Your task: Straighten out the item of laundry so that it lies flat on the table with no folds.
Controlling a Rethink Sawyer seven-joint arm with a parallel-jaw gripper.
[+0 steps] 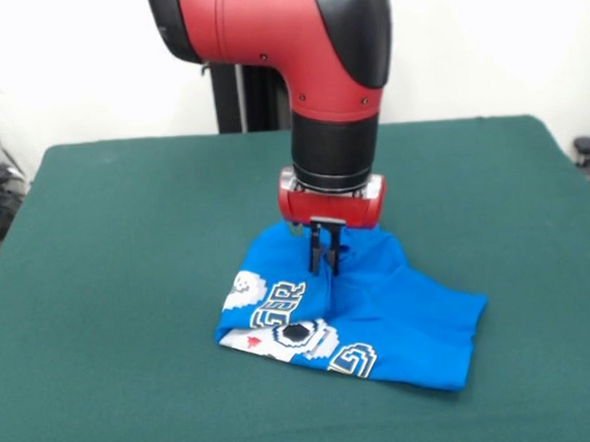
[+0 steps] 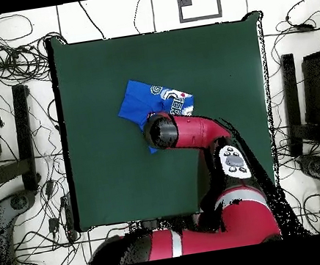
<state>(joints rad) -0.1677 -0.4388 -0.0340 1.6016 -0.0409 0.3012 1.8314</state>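
Dark green felt covers the tabletop, and white wall is seen behind it. Near the tabletop's middle the bright blue T-shirt lies crumpled and folded over, its pixel-style graphic with lettering only partly shown at the 7 o'clock edge of the heap in the front view. In the overhead view part of the shirt is hidden under the arm's wrist, and the gripper is not seen there. The arm is held vertical, wrist straight down. The gripper is set at the cloth's raised 12 o'clock peak, its dark fingers drawn together, pinching the fabric.
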